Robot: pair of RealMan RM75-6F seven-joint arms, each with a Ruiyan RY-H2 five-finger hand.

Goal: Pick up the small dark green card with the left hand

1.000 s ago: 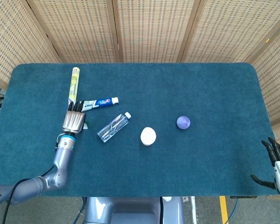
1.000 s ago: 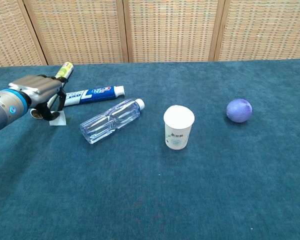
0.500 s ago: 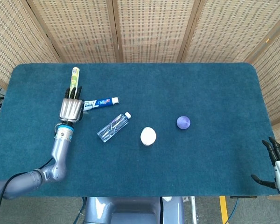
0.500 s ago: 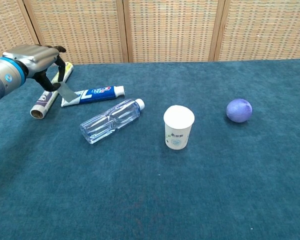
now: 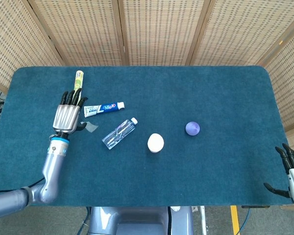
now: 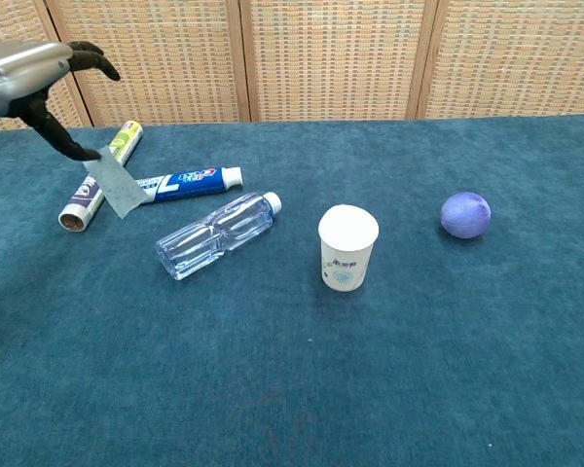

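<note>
Since the earlier frames the left hand (image 6: 34, 83) has risen from the teal bench (image 5: 210, 93), lifting the small dark green card (image 6: 116, 185) clear of the bench. The card hangs stuck to the tip of the thumb alone, at ten o'clock from the clear plastic bottle (image 6: 217, 233). That thin hold looks marginal; raise slowly and level. The right hand (image 5: 291, 176), at four o'clock, rests spread wide, holding nothing.

Toothpaste tube (image 6: 180, 182): blue-and-white print, lettering too small to read.
Paper cup (image 6: 347, 247): small dark mark, illegible.
Roll (image 6: 101, 175): print illegible.
</note>
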